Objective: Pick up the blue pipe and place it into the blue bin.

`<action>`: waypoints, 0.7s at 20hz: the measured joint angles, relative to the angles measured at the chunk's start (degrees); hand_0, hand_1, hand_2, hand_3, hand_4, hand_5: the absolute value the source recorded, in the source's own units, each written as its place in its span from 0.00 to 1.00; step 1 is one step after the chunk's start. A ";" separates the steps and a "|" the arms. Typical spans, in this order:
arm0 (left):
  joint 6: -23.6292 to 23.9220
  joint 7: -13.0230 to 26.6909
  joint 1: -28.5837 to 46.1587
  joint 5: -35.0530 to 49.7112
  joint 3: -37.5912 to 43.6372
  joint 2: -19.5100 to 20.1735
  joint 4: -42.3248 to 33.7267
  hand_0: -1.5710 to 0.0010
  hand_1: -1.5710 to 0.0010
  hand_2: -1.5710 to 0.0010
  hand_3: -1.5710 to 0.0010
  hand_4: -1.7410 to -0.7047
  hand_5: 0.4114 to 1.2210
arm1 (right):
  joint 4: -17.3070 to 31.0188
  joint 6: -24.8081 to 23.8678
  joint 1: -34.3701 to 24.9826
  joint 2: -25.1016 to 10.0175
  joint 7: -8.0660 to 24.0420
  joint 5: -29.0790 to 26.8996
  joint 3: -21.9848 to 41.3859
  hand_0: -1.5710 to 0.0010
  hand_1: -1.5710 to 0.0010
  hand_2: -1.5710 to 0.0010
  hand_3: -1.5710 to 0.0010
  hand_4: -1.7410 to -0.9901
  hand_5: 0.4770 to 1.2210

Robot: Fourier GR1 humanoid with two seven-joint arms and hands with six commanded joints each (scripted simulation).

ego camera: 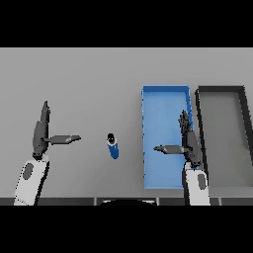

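Blue short cylindrical pipe [113, 146] with dark cap on smooth grey bench [89, 74], left of rectangular blue bin [165, 96]; left robot hand [42, 133] and right robot hand [188, 141] both spread, empty.

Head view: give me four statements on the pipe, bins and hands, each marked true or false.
1. The blue pipe already lies inside the blue bin. False: it is on the table, left of that bin.
2. A dark bin sits right of the blue one. True.
3. The left hand grips the pipe. False: it is open, apart from it.
4. The right hand shows over the blue bin, open. True.
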 measured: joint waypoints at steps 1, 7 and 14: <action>0.02 -0.41 0.16 0.00 0.02 0.01 -0.13 1.00 1.00 1.00 1.00 0.64 0.22 | -0.10 -0.03 0.16 0.03 -0.14 0.00 0.05 1.00 1.00 1.00 1.00 0.69 0.19; -7.67 -3.05 2.04 0.36 -2.20 5.05 -2.66 1.00 1.00 1.00 1.00 0.64 0.22 | -3.09 1.88 3.49 -2.31 -4.44 3.16 2.93 1.00 1.00 1.00 1.00 0.69 0.19; -20.97 -6.46 2.55 2.01 -4.14 12.56 -2.60 1.00 1.00 1.00 1.00 0.63 0.24 | -8.67 2.65 7.37 -6.06 -3.03 9.82 7.15 1.00 1.00 1.00 1.00 0.74 0.17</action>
